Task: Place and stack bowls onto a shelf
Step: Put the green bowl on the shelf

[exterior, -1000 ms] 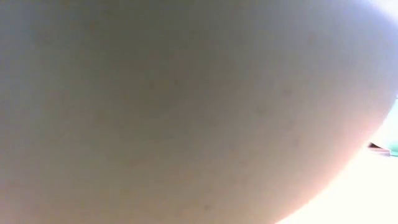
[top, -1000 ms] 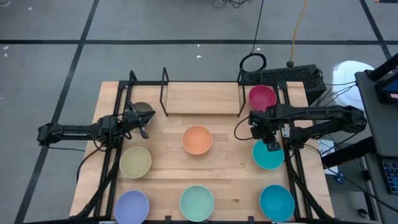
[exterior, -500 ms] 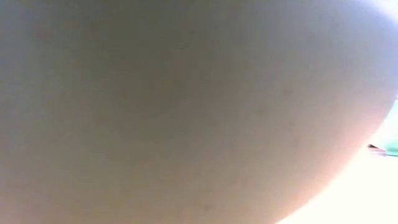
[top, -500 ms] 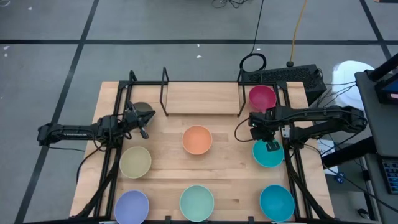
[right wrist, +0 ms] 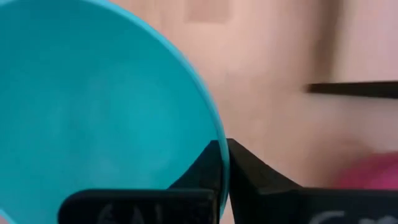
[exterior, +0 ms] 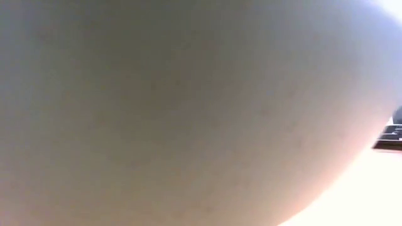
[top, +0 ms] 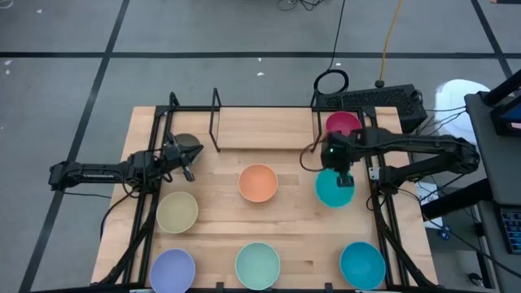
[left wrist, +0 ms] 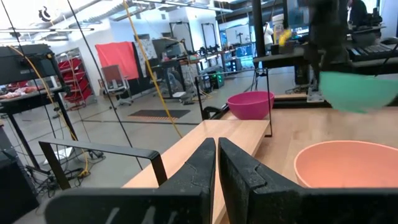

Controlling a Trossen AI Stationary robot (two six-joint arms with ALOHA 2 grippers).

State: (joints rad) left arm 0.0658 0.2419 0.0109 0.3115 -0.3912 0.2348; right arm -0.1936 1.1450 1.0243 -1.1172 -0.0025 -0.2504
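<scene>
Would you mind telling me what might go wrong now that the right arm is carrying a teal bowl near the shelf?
The right gripper pinches the teal bowl only by its rim, so it could tilt or slip out.

The magenta bowl and the shelf with its black end rods lie close by, so the carried bowl might clip them.

The low view is blocked, so the bowl's height is hard to judge.

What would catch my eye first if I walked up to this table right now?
Probably the teal bowl pinched by its rim in the right gripper and held above the table, as the left wrist view shows, just in front of the magenta bowl. Next, the ring of coloured bowls on the wooden table, with an orange bowl in the middle. The left gripper waits, shut, at the table's left side.
</scene>
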